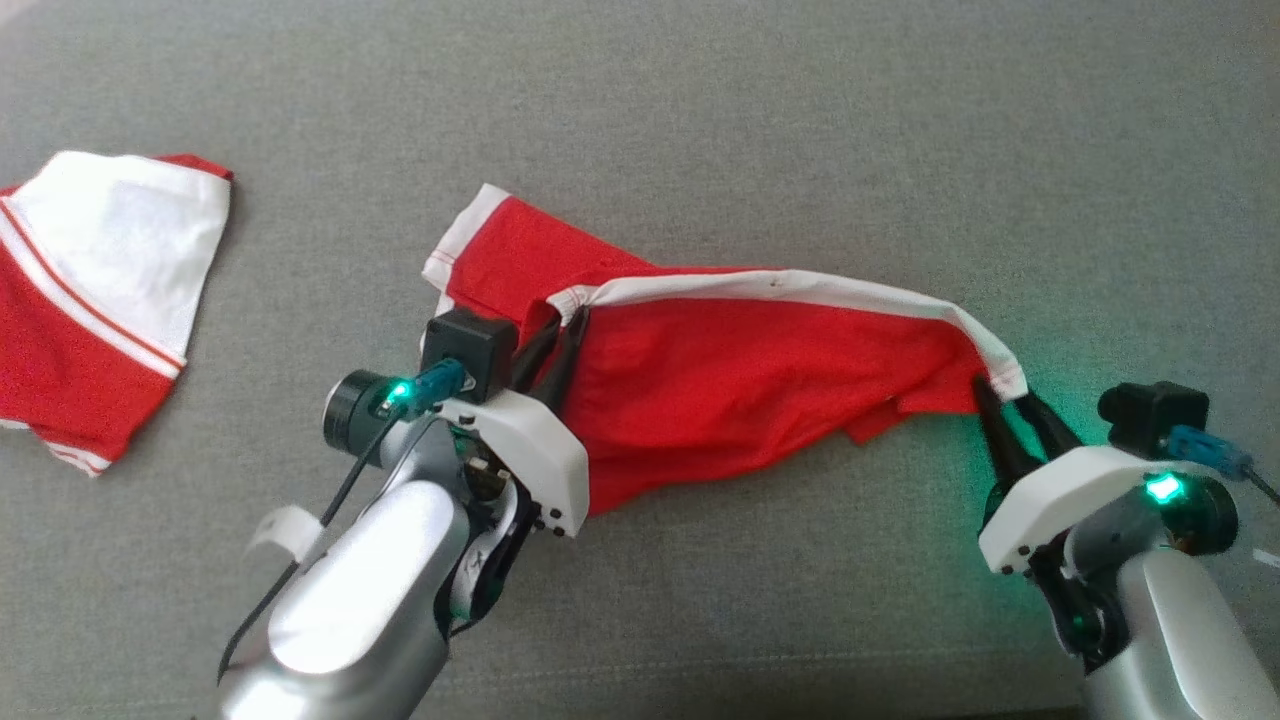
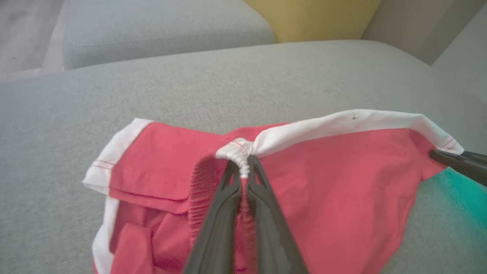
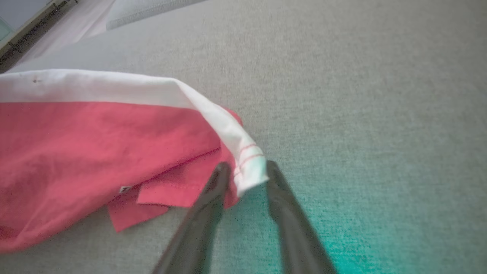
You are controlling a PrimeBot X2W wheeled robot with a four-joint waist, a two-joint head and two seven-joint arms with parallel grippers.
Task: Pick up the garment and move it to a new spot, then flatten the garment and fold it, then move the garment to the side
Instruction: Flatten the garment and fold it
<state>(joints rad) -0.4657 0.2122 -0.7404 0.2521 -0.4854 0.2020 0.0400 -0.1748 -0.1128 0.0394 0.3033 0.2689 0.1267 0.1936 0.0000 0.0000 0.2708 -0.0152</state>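
Closest in, the left arm (image 1: 350, 600) rises pale and shiny from the lower edge of the head view. Under everything spreads the grey cushion (image 1: 800, 120), running wide and bare beyond both sets of jaws and out past the right ones. In the left wrist view its far edge rounds off, with a second cushion (image 2: 163, 26) and a yellow block (image 2: 312, 19) behind it.

The garment (image 1: 760, 370), red with white trim, hangs between the two grippers. Its white band runs along the far side and its red body sags onto the cushion nearer me. Well off to the left of the left jaws lies a red-and-white cloth (image 1: 90, 300), apart from the garment.

The left gripper (image 2: 243, 165) has its jaws pinched tight on the gathered white waistband. The right gripper (image 3: 245, 167) has its jaws apart, one finger on either side of the white hem corner.

Just left of the right jaws a tiny white tag (image 3: 124, 189) peeks from the red folds, its print too small to read. Red double stitching crosses the hem at the right jaws, and a dark speck (image 2: 355, 118) marks the band.
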